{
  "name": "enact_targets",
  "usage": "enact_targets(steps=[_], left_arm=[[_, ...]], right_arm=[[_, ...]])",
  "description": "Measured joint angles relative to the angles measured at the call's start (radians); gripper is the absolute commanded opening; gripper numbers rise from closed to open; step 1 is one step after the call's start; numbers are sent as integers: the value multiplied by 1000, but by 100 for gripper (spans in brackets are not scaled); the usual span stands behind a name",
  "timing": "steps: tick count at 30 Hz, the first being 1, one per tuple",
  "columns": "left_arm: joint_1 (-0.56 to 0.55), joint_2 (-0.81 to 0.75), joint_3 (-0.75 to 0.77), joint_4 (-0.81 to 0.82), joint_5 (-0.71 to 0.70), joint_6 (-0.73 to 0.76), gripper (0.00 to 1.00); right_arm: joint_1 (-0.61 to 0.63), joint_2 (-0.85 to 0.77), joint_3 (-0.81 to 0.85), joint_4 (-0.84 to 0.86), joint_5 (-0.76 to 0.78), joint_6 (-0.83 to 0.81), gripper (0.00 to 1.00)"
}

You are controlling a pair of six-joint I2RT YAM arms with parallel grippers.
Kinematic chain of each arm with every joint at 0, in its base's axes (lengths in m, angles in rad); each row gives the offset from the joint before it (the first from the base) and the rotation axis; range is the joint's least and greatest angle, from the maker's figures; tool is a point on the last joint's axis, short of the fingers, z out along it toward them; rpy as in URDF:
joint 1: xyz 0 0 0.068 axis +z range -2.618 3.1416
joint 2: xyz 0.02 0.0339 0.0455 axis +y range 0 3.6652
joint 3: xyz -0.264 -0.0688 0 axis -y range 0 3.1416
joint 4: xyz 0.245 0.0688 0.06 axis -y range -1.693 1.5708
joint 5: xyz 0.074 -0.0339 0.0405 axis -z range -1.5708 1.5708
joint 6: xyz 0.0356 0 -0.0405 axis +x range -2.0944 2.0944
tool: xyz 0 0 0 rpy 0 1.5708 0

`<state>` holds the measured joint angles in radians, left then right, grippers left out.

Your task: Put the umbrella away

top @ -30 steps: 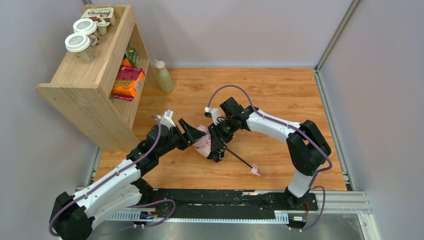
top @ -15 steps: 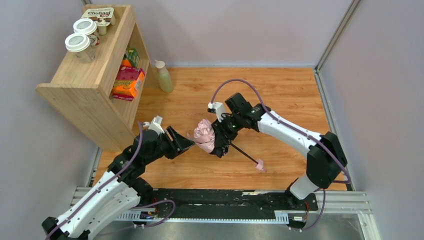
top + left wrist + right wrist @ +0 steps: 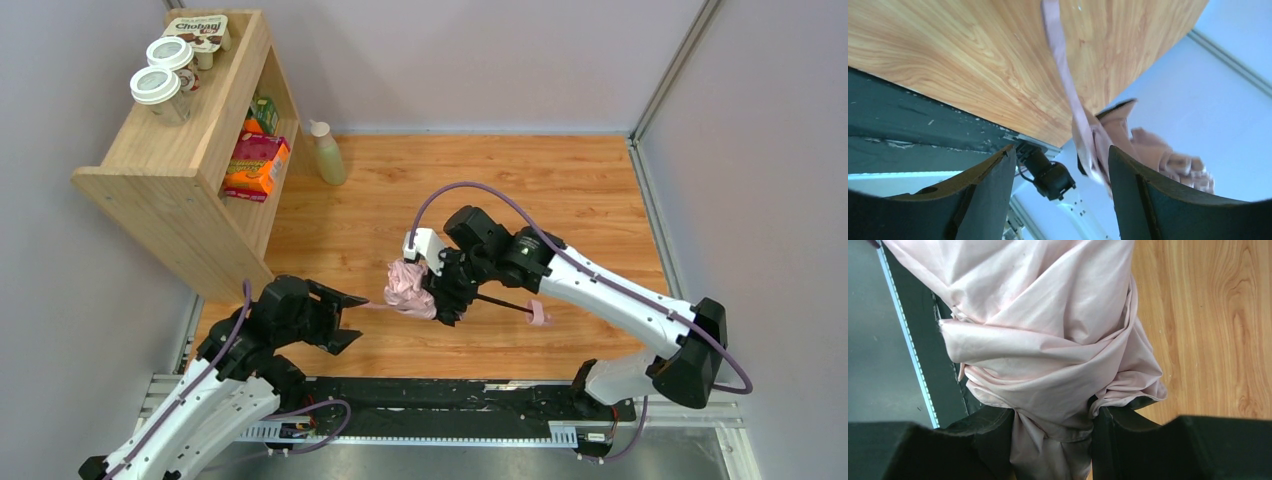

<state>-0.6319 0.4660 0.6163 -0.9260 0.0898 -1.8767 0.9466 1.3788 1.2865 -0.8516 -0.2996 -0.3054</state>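
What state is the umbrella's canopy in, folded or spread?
Folded: the umbrella has its pink canopy bunched and twisted, clamped in the right gripper.

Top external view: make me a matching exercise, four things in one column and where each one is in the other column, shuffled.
Things
1. pale pink fabric umbrella canopy
2. pale green plastic bottle
3. two white-lidded paper cups
4. pink and orange cardboard box

Places
A. on top of the wooden shelf unit
B. clamped in the right claw
C. inside the shelf unit
D. standing on the wooden table, beside the shelf unit

Pairs: 1-B, 2-D, 3-A, 4-C
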Motion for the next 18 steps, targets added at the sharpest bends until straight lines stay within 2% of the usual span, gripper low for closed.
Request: enact_targets(steps=[10,16,18], left_arm=[[0,26,32,-118,-117,-94,75],[0,95,-4,-55,-122,-104,76],[0,129,-22,-21,-126,-107,73]], right_arm=[[47,-57,4,-50,36,-26,0],[62,-57,5,-57,37,-26,0],[68,-57,5,-60,37,-26,0]])
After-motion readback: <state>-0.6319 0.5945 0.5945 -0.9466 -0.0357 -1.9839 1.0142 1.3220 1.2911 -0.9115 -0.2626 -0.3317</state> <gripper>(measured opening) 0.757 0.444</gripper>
